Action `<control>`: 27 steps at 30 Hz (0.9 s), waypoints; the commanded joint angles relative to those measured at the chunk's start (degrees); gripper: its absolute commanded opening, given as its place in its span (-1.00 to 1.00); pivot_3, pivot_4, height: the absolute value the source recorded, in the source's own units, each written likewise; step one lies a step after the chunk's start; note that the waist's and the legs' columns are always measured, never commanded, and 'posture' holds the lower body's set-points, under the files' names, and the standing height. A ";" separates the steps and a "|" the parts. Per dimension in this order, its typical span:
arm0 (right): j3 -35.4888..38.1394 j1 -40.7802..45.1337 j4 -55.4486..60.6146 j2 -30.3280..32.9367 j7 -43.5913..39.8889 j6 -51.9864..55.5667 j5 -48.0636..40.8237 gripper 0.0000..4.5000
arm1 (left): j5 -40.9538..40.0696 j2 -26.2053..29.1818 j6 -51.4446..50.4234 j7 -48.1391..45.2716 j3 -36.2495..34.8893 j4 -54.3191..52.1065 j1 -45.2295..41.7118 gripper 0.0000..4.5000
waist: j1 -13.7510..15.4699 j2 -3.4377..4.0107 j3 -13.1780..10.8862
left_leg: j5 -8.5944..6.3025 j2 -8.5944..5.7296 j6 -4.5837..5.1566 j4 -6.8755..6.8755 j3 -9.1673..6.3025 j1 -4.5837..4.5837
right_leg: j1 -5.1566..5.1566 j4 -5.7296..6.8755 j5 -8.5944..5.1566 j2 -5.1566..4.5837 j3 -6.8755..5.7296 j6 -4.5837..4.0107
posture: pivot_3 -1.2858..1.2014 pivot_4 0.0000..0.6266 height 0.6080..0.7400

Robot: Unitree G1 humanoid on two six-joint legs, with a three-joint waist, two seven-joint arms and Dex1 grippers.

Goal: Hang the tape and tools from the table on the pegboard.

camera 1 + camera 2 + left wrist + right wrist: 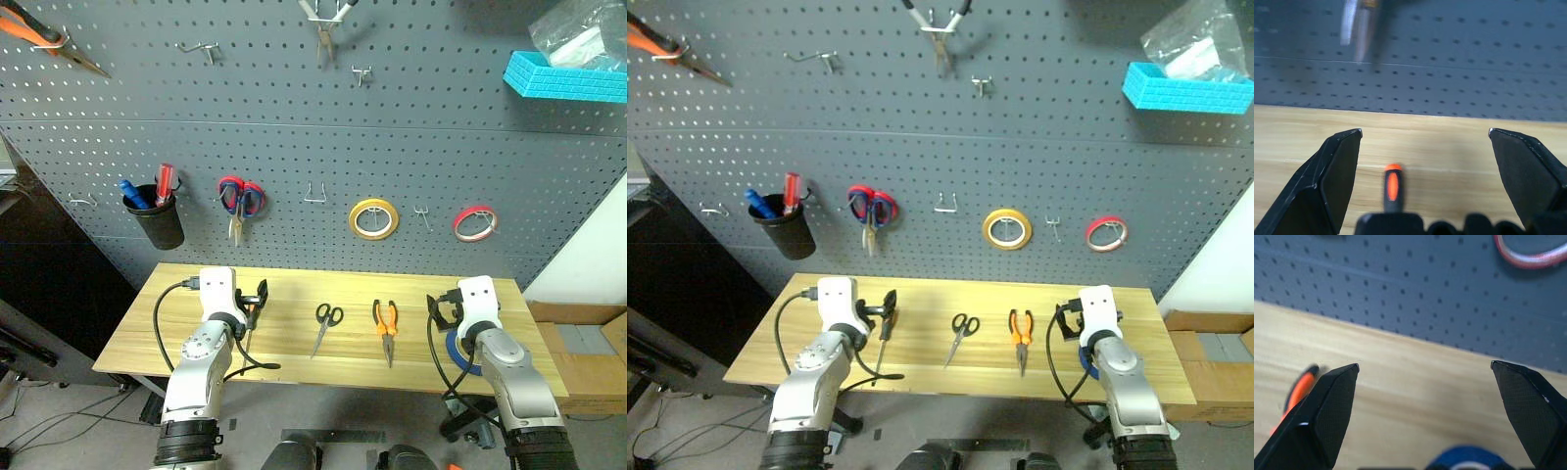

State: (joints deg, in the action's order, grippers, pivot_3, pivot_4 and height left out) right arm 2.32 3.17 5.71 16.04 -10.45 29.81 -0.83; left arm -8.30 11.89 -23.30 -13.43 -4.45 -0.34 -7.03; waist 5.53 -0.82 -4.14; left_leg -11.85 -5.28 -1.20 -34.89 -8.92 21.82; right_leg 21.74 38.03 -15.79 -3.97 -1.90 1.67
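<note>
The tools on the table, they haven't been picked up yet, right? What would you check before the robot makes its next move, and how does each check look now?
1. Left hand open and holding nothing: ok.
2. Right hand open and holding nothing: ok.
3. Screwdriver lies between the left hand's fingers, on the table: ok.
4. Blue tape lies just below the right hand; how much of the roll can be reached: cannot tell.
5. Black-handled scissors and orange pliers lie apart mid-table, nothing on top of them: ok.
6. Free hooks on the pegboard, for instance the bare hook left of the yellow roll: ok.
</note>
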 commanded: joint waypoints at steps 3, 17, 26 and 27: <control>-2.06 2.15 4.55 4.13 -4.20 8.63 0.04 1.00 | -1.55 3.71 2.35 -15.57 9.88 -2.78 -4.83 0.99 | -0.62 0.23 -0.94 | 0.00 0.00 0.01 -0.02 -0.03 0.00 | -0.06 -0.04 -0.18 -0.01 -0.06 -0.32 | 0.10 -0.66 1.00; -1.49 8.65 -3.42 8.16 -9.79 24.33 -3.71 1.00 | 5.48 0.74 20.18 -36.37 28.56 17.71 -16.76 0.99 | -6.24 0.08 -7.20 | -0.04 -0.01 0.25 -0.09 0.11 0.86 | 0.60 -0.04 0.14 -0.15 -0.10 -0.35 | -0.01 -0.17 1.00; -2.51 15.18 -17.16 6.87 -9.78 19.45 -3.07 1.00 | 8.47 -4.72 28.11 -35.48 28.59 29.51 -22.79 0.99 | -7.25 -0.19 -9.79 | -0.04 -0.03 0.28 -0.20 0.09 0.95 | 0.62 -0.03 0.05 -0.17 -0.18 0.05 | 0.00 -0.04 1.00; -2.80 15.62 -18.53 6.84 -9.98 18.72 -2.93 1.00 | 8.58 -4.86 28.36 -35.58 28.50 29.77 -22.89 0.99 | -7.30 -0.22 -9.82 | -0.03 -0.03 0.29 -0.21 0.09 1.01 | 0.68 -0.03 0.05 -0.17 -0.18 0.09 | 0.01 -0.02 1.00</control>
State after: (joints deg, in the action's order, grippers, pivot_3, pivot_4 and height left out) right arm -0.26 17.95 -11.57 22.83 -20.03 50.33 -3.98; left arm -0.01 7.34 3.39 -49.04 24.44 29.52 -29.43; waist -1.77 -1.04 -13.96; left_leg -11.88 -5.31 -0.91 -35.10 -8.83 22.82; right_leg 22.42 38.00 -15.74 -4.14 -2.07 1.76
